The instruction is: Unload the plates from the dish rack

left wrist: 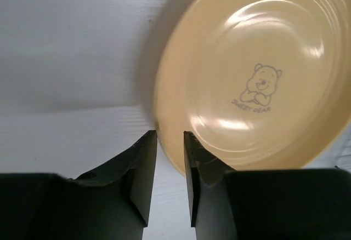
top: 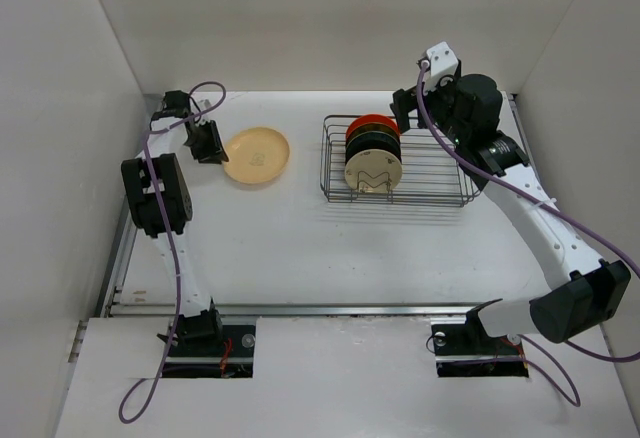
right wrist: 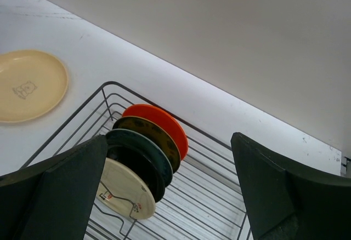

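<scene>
Lying flat on the white counter [top: 300, 248], face up with its little bear print showing, the peach plate [top: 256, 155] is already out of the dish rack [top: 440, 198] and well to the left of it. That spot keeps the space beside the rack free, probably for more plates.

At the plate's left rim sits the left pincer [left wrist: 170, 141]. Its fingers are parted by only a narrow slit, and the rim lines up with that slit without filling it. I judge the grip to be slack rather than pinching. A slit that thin suits a thin rim taken edge-on, and it explains why the arm reaches in low from the side.

In the rack the smaller plates stand upright on edge in a close row, held by the wire dividers. The orange-red plate [right wrist: 159, 120] is at the far end, the dark patterned plates [right wrist: 140, 151] are in the middle, and the cream plate [right wrist: 125, 192] is nearest the arms.

Hovering above the far right of the rack, the right pincer [right wrist: 169, 140] is spread as wide as it goes and holds nothing. It looks down along the row, apparently lined up for a top-edge grasp of a standing plate.

The close spacing will make it hard to take one rim without nudging its neighbour.
</scene>
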Robot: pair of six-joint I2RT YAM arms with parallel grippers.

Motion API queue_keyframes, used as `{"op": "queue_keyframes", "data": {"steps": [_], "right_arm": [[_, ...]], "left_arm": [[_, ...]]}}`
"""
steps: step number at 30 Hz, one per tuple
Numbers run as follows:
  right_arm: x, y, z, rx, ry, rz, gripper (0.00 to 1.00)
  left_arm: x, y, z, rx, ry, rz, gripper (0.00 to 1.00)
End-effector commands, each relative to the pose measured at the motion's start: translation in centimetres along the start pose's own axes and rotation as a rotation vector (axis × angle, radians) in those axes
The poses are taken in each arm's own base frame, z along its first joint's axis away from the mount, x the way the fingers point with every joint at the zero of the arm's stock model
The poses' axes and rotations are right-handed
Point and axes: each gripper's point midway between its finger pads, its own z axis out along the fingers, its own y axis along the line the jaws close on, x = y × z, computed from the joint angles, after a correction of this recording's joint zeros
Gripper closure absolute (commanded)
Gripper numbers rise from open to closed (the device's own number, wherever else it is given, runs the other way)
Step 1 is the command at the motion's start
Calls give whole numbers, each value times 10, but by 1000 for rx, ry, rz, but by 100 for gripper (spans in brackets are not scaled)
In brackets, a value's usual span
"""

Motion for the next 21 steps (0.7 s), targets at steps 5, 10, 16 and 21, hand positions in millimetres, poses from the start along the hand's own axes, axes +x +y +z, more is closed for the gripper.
{"op": "queue_keyframes", "data": {"steps": [5,10,16,21], "right_arm": [[-8,-7,-4,27,-27,-8,0],[-2,-9,-7,24,-10,-92,0],[33,-7,-17,-21,79,-289,0],[58,-5,-17,-61,136,-408,0]], "left_arm": [[-8,10,-13,-35,-15,-7,72],[-10,13,-26,-36,-26,-10,45],[-34,-17,-82,45,-134,115,25],[-54,-65,-142,155,-264,372,15]]}}
